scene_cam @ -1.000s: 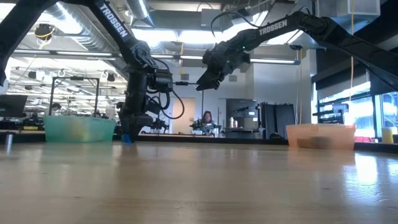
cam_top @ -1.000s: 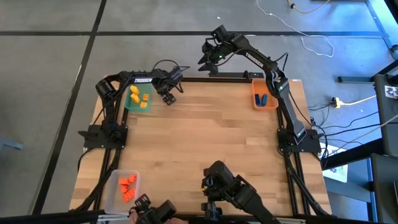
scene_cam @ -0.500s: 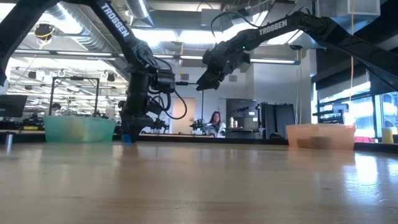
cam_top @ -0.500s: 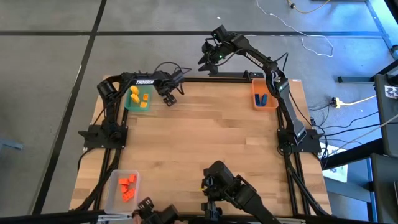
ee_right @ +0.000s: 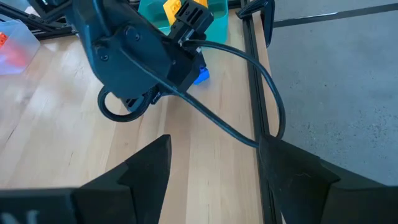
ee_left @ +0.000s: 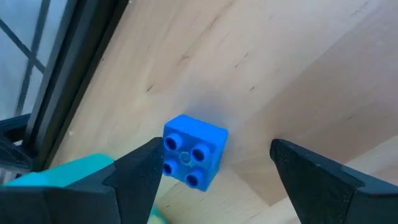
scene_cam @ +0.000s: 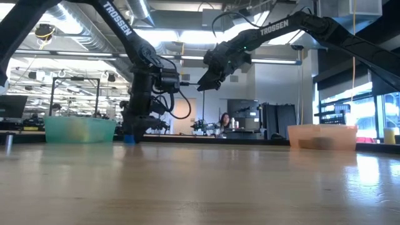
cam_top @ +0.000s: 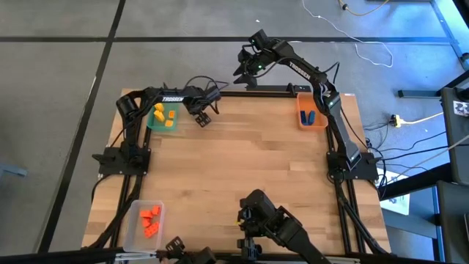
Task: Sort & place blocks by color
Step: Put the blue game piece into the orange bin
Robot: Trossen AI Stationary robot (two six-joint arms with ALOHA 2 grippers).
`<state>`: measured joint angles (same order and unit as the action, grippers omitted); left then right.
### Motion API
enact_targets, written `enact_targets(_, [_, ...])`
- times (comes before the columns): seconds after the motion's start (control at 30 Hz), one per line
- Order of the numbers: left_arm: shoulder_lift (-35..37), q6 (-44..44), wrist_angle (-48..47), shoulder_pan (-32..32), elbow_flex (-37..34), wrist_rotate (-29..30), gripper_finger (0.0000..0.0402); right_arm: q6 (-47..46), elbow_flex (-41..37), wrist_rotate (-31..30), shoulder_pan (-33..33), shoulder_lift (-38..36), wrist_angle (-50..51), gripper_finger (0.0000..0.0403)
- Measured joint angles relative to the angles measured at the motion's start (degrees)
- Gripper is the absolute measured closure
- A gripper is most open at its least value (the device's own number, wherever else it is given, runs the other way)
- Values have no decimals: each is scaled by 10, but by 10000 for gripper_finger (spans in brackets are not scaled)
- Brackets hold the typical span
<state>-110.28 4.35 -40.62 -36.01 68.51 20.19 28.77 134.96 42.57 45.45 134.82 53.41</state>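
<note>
One blue block (ee_left: 194,152) lies studs up on the wooden table near its far edge, just right of the green bin (cam_top: 163,117); it also shows in the low view (scene_cam: 129,139) and the right wrist view (ee_right: 200,76). My left gripper (ee_left: 216,147) hangs open just above it, pointing steeply down, with the block nearer one finger; it also shows from above (cam_top: 203,117). The green bin holds yellow blocks (cam_top: 158,111). My right gripper (cam_top: 245,67) stands open, high beyond the table's far edge, with nothing between its fingers (ee_right: 213,146).
An orange bin (cam_top: 311,110) with two blue blocks (cam_top: 311,116) inside stands at the far right corner. A clear bin (cam_top: 145,220) with orange-red blocks (cam_top: 150,218) stands at the near left corner. A black rail (cam_top: 249,91) runs along the far edge.
My left gripper has moved a little toward the table's right edge along the far edge, staying open and at the same height. The blue block has not moved.
</note>
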Motion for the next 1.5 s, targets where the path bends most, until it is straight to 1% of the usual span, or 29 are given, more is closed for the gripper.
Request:
enact_targets(0.23, [-2,2,9,13,31,-54,103,0,0,0,0,0,0,159])
enact_targets(0.43, [-2,-33,2,13,34,-30,103,0,0,0,0,0,0,159])
enact_targets(0.77, [3,-135,-12,7,47,-28,103,0,0,0,0,0,0,159])
enact_targets(0.9, [3,-163,-28,-5,47,-47,103,0,0,0,0,0,0,159])
enact_targets(1.07, [-2,-194,-30,-16,47,-48,103,0,0,0,0,0,0,159])
enact_targets(1.2, [-18,-200,-29,-20,47,-71,103,0,0,0,0,0,0,159])
enact_targets(1.5, [-34,-207,-25,-20,50,-83,103,0,0,0,0,0,0,159])
